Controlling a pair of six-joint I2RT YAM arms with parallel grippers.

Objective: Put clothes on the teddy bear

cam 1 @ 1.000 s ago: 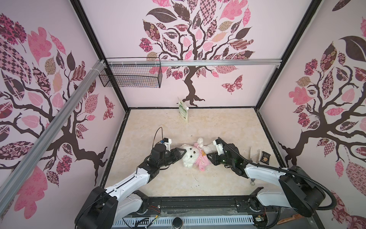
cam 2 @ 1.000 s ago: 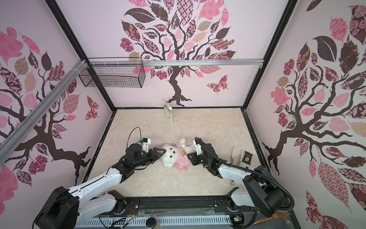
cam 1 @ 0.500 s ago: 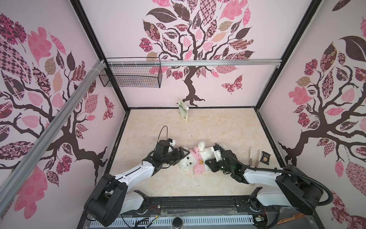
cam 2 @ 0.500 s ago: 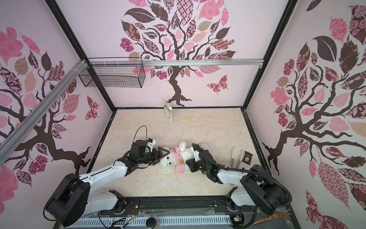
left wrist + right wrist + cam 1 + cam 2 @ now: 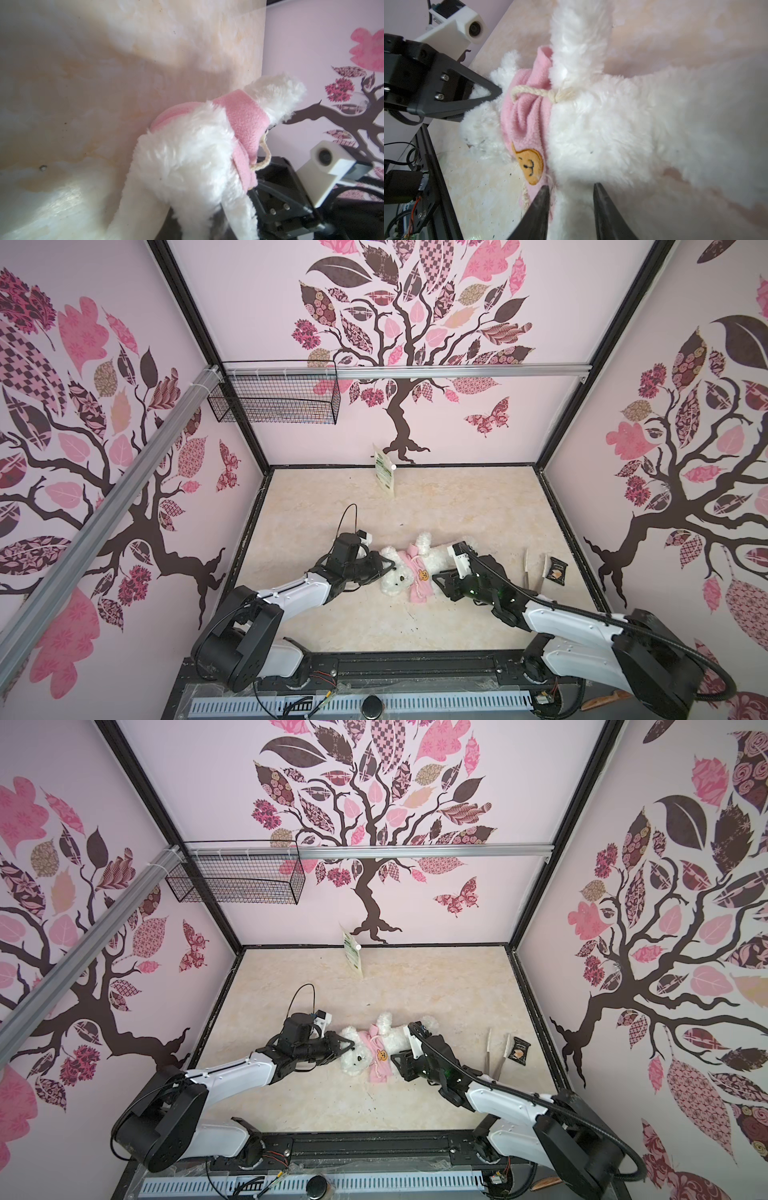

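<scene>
Top views both show the teddy bear [image 5: 401, 572] now lying mid-table between the arms, pink top [image 5: 417, 578] bunched at its neck and chest. Left gripper [image 5: 384, 566] has gone from open to pinched shut on the bear's head. Right gripper [image 5: 571, 205] has widened, jaws parted at the top's hem, holding nothing. Likely a regrip; belly remains bare.

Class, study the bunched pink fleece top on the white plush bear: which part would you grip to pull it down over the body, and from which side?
Grip the loose lower hem of the bunched pink fleece top, just below its orange bear-face patch. Come from the leg side of the white fluffy teddy bear, where the right gripper has its fingers apart: the fabric is gathered at the neck, and that edge hangs free.
</scene>
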